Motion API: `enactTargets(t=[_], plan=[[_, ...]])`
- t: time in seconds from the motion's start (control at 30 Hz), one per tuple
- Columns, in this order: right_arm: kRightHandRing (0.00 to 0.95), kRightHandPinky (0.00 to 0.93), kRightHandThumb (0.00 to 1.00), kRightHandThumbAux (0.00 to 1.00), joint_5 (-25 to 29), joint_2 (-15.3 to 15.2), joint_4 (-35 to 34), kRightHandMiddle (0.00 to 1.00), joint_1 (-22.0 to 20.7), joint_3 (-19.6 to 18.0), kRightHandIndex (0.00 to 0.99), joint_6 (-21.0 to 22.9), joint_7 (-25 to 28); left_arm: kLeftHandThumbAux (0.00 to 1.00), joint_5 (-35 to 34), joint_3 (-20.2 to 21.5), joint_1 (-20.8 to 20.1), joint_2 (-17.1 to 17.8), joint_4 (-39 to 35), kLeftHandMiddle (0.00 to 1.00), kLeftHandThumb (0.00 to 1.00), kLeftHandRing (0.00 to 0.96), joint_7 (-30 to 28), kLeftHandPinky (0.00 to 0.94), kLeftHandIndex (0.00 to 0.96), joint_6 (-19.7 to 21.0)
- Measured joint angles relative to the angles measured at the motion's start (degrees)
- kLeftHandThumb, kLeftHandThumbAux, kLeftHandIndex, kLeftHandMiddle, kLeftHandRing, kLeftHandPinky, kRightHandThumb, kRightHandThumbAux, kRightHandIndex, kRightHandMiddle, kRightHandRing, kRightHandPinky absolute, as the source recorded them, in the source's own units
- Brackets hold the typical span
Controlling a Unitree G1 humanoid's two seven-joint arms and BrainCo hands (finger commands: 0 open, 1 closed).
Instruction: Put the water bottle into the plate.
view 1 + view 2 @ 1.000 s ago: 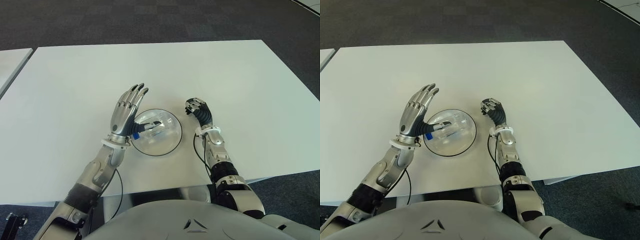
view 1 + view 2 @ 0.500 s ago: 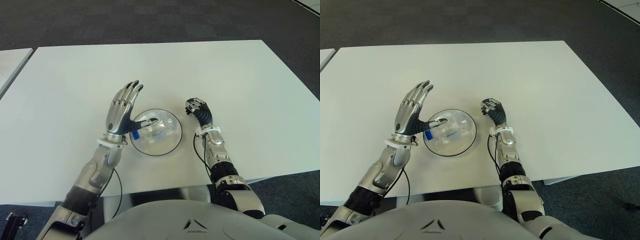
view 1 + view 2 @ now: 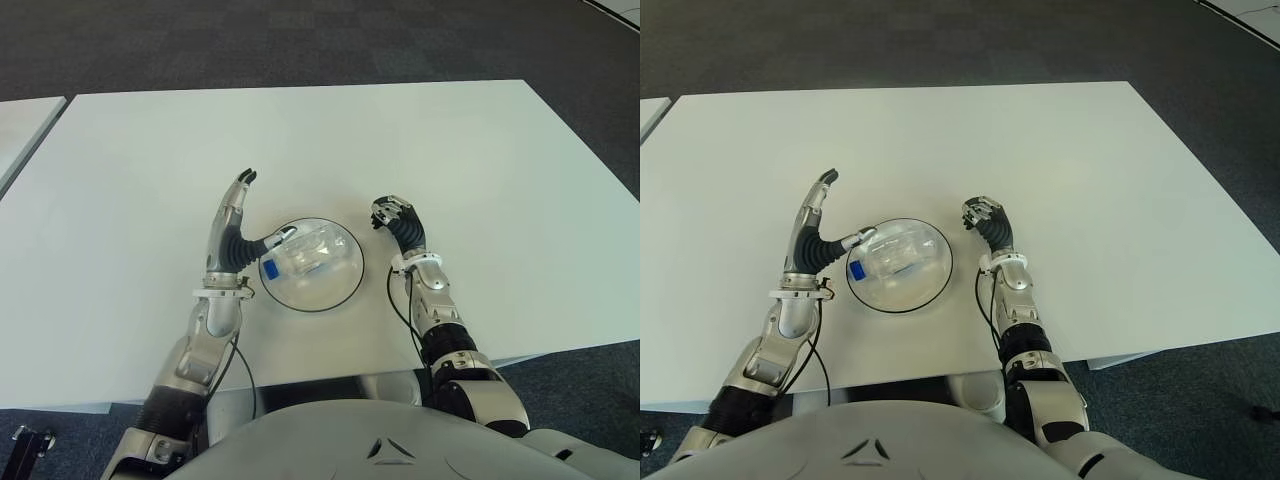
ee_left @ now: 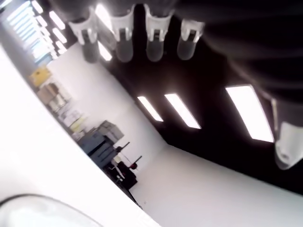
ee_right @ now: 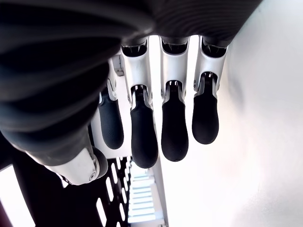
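In the round clear glass plate (image 3: 338, 283) lies the small clear plastic water bottle (image 3: 303, 254), blue cap toward 8 o'clock: light, smooth, crushable, best gripped mid-body. The left hand (image 3: 231, 238), at the plate's 9 o'clock, is released, fingers straight. At 3 o'clock, the right hand (image 3: 398, 221) is curled, holding nothing.

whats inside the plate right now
The water bottle lies on its side in the clear plate, blue cap toward the left hand. Nothing else shows inside.

Silver jointed left hand (image 3: 228, 232), black rubber fingertips, black wrist cables, grey torso
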Motion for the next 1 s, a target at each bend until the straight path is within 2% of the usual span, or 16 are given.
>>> enactTargets(t=[0.2,0.3,0.5,0.73,0.8,0.83,0.87,0.9,1.0], plan=[[0.623,0.606,0.701,0.730,-0.04,0.04,-0.05,0.642,0.00,0.05,0.432,0.00,-0.05,0.748,-4.75,3.35,0.25,-2.10,2.93,0.070,0.054,0.055,-1.74,0.113,0.067,0.45],[0.625,0.605,0.701,0.730,-0.03,0.03,-0.07,0.646,0.00,0.04,0.433,0.00,-0.05,0.836,-6.55,4.73,0.56,-3.06,3.42,0.208,0.064,0.190,-2.64,0.230,0.190,1.35],[0.624,0.604,0.701,0.730,-0.02,0.03,-0.07,0.646,0.01,0.02,0.433,0.05,-0.11,0.948,-10.53,6.95,1.29,-5.33,3.67,0.352,0.072,0.342,-4.89,0.379,0.332,2.37],[0.626,0.609,0.701,0.730,-0.02,0.08,-0.09,0.650,-0.01,0.02,0.433,0.13,-0.22,0.972,-15.03,9.87,1.22,-6.59,7.12,0.436,0.078,0.437,-7.40,0.463,0.412,1.54],[0.630,0.612,0.701,0.730,-0.02,0.11,-0.18,0.653,-0.01,0.03,0.433,0.33,-0.37,0.951,-16.25,10.42,1.05,-6.75,8.39,0.462,0.142,0.464,-8.35,0.480,0.437,0.59],[0.631,0.612,0.701,0.730,-0.03,0.13,-0.22,0.654,-0.01,0.03,0.433,0.42,-0.43,0.905,-16.93,10.71,0.92,-6.83,9.03,0.469,0.253,0.470,-8.90,0.483,0.435,0.16],[0.633,0.613,0.701,0.730,-0.04,0.15,-0.27,0.655,-0.01,0.04,0.433,0.48,-0.51,0.838,-18.11,11.22,0.71,-7.00,10.01,0.480,0.414,0.479,-9.80,0.489,0.432,-0.48],[0.634,0.614,0.701,0.730,-0.04,0.17,-0.28,0.656,-0.01,0.05,0.434,0.50,-0.57,0.794,-19.04,11.78,0.48,-7.23,10.92,0.491,0.517,0.487,-10.53,0.492,0.431,-0.87],[0.635,0.611,0.701,0.730,-0.07,0.22,-0.34,0.658,0.02,0.06,0.434,0.50,-0.73,0.740,-22.00,12.99,-0.04,-7.72,12.85,0.514,0.644,0.502,-12.42,0.492,0.431,-1.26]])
